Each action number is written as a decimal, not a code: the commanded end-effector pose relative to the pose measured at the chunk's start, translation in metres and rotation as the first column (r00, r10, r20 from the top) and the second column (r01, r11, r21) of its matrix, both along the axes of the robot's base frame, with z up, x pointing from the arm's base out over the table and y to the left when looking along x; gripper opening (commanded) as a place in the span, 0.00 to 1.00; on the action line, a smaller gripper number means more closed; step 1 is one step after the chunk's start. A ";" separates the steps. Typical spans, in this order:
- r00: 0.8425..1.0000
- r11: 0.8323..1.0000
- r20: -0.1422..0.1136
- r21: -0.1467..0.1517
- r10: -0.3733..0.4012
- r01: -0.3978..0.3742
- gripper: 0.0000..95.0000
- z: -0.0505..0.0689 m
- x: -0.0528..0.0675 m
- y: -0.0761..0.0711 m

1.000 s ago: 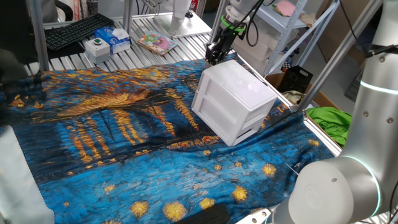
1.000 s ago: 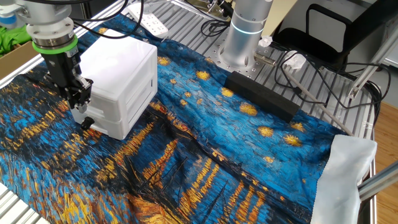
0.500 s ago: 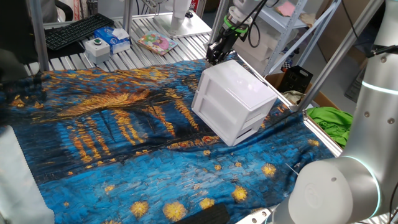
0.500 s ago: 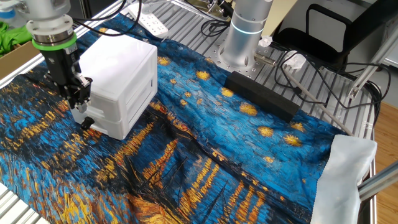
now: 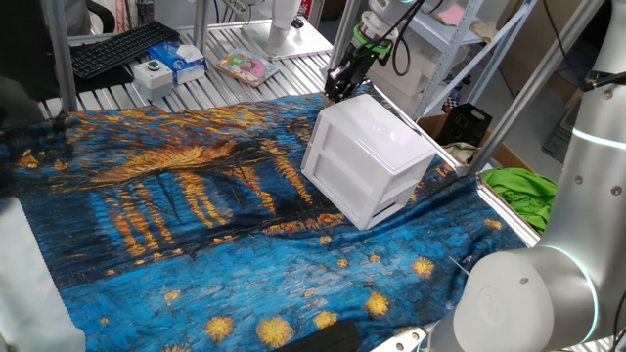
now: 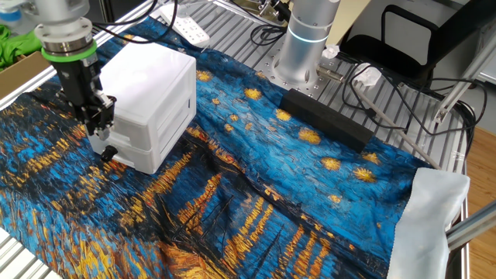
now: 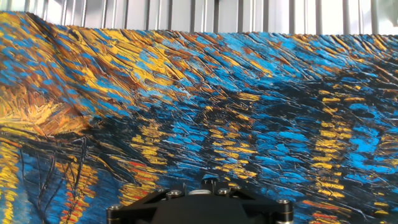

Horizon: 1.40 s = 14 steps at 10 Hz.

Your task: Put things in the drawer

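Note:
The white two-drawer cabinet [image 5: 377,132] [image 6: 151,74] stands tilted on the blue and yellow painted cloth [image 5: 196,225]. Its upper drawer [image 5: 342,154] [image 6: 163,105] looks pushed in. My gripper [image 5: 337,88] [image 6: 99,120] hangs at the cabinet's upper corner farthest from the robot base, close against its side. Its dark fingers are nearly closed and hold nothing. The hand view shows only cloth, metal slats and the black gripper body [image 7: 199,208]. No tan block shows in any view.
Behind the cloth lie a keyboard [image 5: 122,47], a white button box [image 5: 154,73] and a blue box [image 5: 181,59]. A long black box [image 6: 325,118] lies by the robot base [image 6: 306,43]. Metal frame posts stand by the cabinet.
The hand has stayed still at the cabinet's corner. The cabinet has not moved.

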State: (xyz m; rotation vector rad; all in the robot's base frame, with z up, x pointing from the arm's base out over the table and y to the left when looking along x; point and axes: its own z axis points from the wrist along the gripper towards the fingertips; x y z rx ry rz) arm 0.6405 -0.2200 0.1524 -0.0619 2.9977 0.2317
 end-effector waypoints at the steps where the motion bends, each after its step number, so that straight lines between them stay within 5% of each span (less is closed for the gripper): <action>1: 1.000 1.000 -0.004 -0.007 -0.004 0.004 0.80 0.001 -0.003 0.001; 6: 0.999 1.000 -0.048 -0.027 -0.008 0.007 0.80 0.007 -0.002 0.003; 7: 0.999 0.999 -0.048 -0.040 0.000 -0.002 0.60 0.008 -0.002 0.004; 14: 0.997 0.997 -0.072 -0.078 -0.026 0.020 0.60 0.036 -0.005 0.027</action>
